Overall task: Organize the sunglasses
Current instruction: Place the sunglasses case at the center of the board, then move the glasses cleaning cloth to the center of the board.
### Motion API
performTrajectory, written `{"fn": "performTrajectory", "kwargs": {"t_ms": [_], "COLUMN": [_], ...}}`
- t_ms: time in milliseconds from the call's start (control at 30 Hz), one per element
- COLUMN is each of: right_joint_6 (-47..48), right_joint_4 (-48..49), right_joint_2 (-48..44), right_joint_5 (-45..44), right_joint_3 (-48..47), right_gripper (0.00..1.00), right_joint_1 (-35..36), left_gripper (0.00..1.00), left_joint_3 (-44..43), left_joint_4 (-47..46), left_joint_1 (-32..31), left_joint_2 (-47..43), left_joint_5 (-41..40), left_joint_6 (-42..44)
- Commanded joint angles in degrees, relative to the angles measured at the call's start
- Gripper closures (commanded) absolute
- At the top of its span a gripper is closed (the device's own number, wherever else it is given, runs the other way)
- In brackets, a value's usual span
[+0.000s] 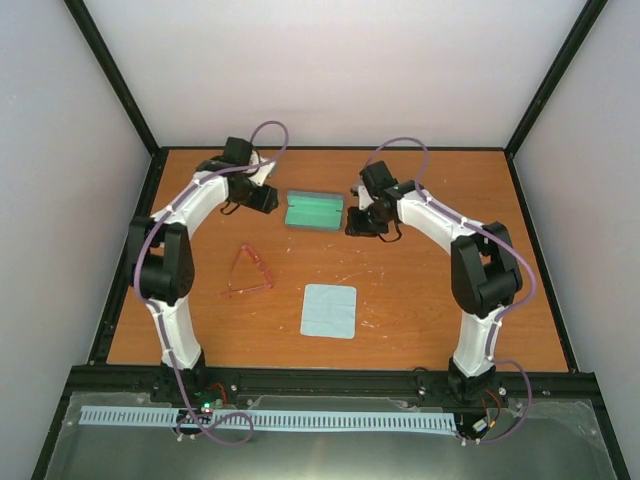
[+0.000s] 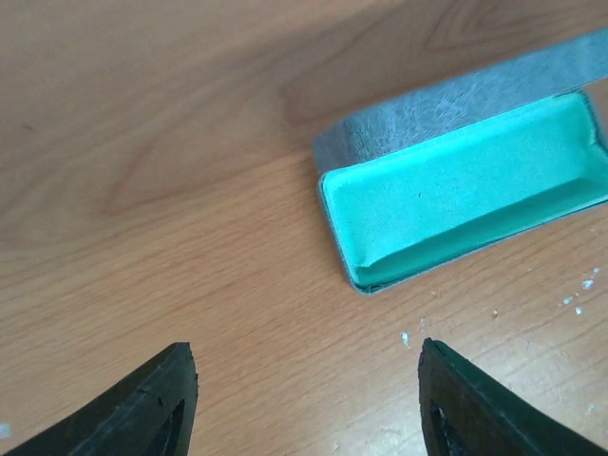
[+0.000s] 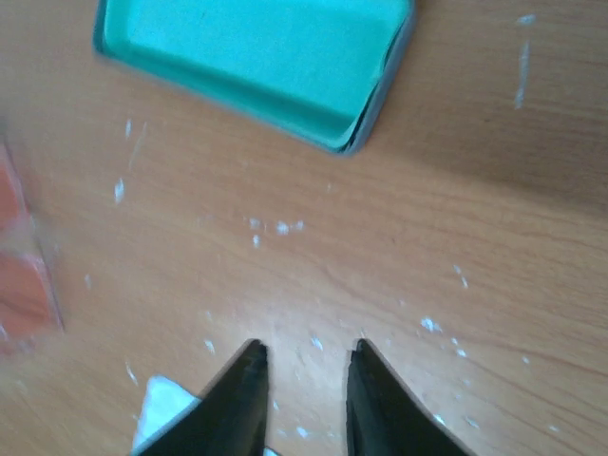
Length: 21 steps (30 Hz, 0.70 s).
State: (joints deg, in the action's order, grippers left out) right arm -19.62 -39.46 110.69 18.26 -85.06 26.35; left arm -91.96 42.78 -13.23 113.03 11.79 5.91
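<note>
an orange-brown wooden table (image 1: 430,290), flecked with white specks, is enclosed by pale walls (image 1: 330,70) and black posts (image 1: 120,85). the sunglasses (image 1: 249,270) are laid on its left half, apart from the opened case (image 1: 314,211). the left gripper (image 2: 304,380) is spread wide over bare wood; the right gripper (image 3: 304,366) is only narrowly parted.

1. I see a worktop (image 1: 420,290) of orange-brown wood grain, flecked with white.
2. The sunglasses (image 1: 260,268) have red-pink frames.
3. The case (image 1: 314,212) is grey-blue outside and lined in bright green.
4. The cloth (image 1: 330,311) is plain light blue.
</note>
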Motion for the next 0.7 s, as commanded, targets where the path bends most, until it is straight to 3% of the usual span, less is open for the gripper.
{"fn": "performTrajectory", "kwargs": {"t_ms": [0, 33, 67, 200, 333, 667], "right_joint_6": [4.66, 5.65, 6.7, 7.67, 6.86, 5.99], "right_joint_4": [-4.61, -6.62, -8.27, -12.56, -12.19, -6.8], "right_joint_2": [-5.69, -6.35, -6.89, -8.71, -9.1, -2.73], "right_joint_5": [0.52, -0.06, -0.14, -0.12, 0.43, 1.01], "right_joint_3": [3.74, 4.1, 4.43, 6.91, 10.33, 14.18], "right_gripper": [0.87, 0.96, 0.97, 0.97, 0.91, 0.97], "right_joint_1": [3.19, 4.65, 6.08, 10.6, 13.71, 15.57], "left_gripper": [0.37, 0.37, 0.38, 0.4, 0.42, 0.44], "left_joint_3": [3.31, 3.99, 4.33, 4.34, 4.27, 2.94], "left_joint_4": [-3.19, -3.43, -3.47, -2.77, -2.89, -2.65], "left_joint_1": [2.09, 2.54, 3.04, 4.45, 4.62, 4.63], "left_joint_2": [-6.05, -6.73, -7.1, -7.05, -6.63, -5.86], "left_joint_5": [2.42, 2.48, 2.71, 3.55, 3.8, 5.27], "left_joint_6": [3.04, 3.25, 3.36, 3.32, 3.06, 3.74]}}
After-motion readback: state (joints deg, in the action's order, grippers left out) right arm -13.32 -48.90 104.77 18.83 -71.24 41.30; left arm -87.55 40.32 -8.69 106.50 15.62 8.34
